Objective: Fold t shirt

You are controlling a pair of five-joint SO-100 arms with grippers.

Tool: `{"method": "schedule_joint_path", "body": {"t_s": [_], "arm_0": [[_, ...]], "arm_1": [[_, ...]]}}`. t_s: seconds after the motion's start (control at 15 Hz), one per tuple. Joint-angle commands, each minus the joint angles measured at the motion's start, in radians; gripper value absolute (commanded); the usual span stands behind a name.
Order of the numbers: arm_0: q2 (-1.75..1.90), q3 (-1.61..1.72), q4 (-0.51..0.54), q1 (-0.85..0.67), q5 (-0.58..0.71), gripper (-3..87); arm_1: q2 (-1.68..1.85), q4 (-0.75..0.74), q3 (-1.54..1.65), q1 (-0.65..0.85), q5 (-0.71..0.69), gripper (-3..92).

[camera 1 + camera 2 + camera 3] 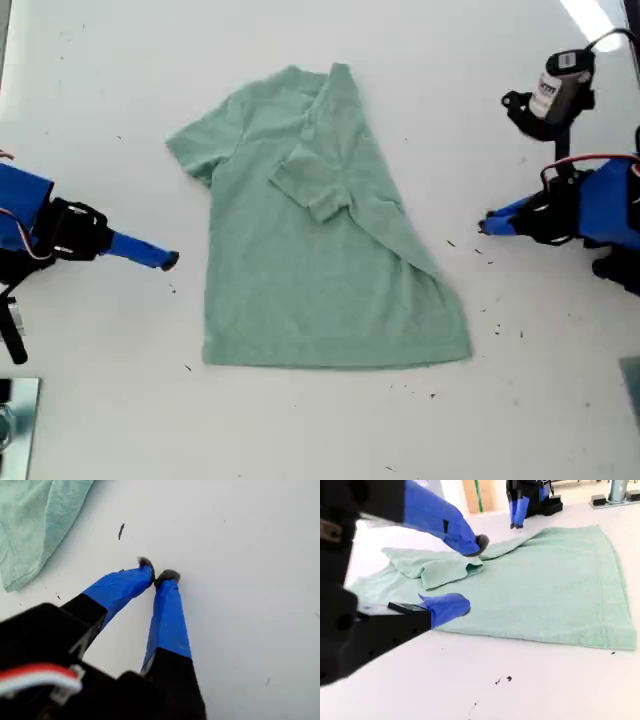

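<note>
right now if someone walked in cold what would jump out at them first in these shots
The pale green t shirt lies mid-table, one side and sleeve already folded across its front. My second gripper, at the exterior view's left, stands open beside it, holding nothing. My first gripper, at the exterior view's right, is shut with its blue-taped tips on the bare white table.

Bright overhead light, glare on table (590, 20) far corner, wrist views mostly sharp.
</note>
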Motion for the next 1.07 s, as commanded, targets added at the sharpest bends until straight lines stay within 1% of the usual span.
{"method": "schedule_joint_path", "body": {"t_s": [0.0,0.07,0.13,0.2,0.27,0.33,0.4,0.47,0.53,0.6,0.67,0.73,0.8,0.87,0.93,1.0], "arm_0": [[0.006,0.006,-0.012,0.02,-0.011,15.3],[0.009,0.005,-0.012,-0.014,-0.014,18.9],[0.009,0.006,-0.012,-0.044,-0.035,23.8],[0.009,0.005,-0.012,-0.051,-0.141,23.5],[0.009,0.005,-0.014,-0.052,-0.169,24.9],[0.009,0.005,-0.012,-0.072,-0.161,21.3],[0.009,0.005,-0.014,-0.101,-0.029,7.3],[0.009,0.005,-0.018,-0.127,-0.049,-0.2],[0.009,0.005,-0.023,-0.137,-0.115,-0.2],[0.009,-0.003,-0.057,-0.132,-0.037,-0.2],[0.009,-0.025,-0.058,-0.121,0.043,-0.1],[0.009,-0.04,-0.043,-0.169,-0.003,-0.1],[0.002,-0.072,-0.057,-0.179,-0.021,-0.1],[-0.051,-0.12,-0.048,-0.196,-0.074,-0.1],[-0.184,-0.195,-0.072,-0.201,-0.106,-0.1],[-0.422,-0.364,-0.032,-0.224,-0.1,-0.1]], "arm_1": [[0.014,0.002,0.037,0.046,0.006,2.4],[0.014,0.002,0.037,0.052,0.212,2.8],[0.014,0.002,0.037,0.044,0.374,3.5],[0.014,0.002,0.037,0.003,0.525,3.8],[0.014,0.002,0.037,-0.02,0.623,4.3],[0.014,0.002,0.037,-0.018,0.548,4.6],[0.014,0.002,0.037,-0.008,0.581,4.8],[0.014,0.002,0.037,0.015,0.772,5.1],[0.014,0.002,0.037,0.052,0.792,5.8],[0.014,0.002,0.037,0.075,0.769,2.2],[0.014,0.002,0.037,0.061,0.588,2.2],[0.014,0.002,0.037,0.052,0.555,2.2],[0.014,0.002,0.037,0.067,0.56,2.2],[0.014,0.002,0.037,0.084,0.537,6.7],[0.014,-0.017,0.044,0.117,0.505,10.3],[0.014,-0.035,0.052,0.132,0.5,14.0]]}}
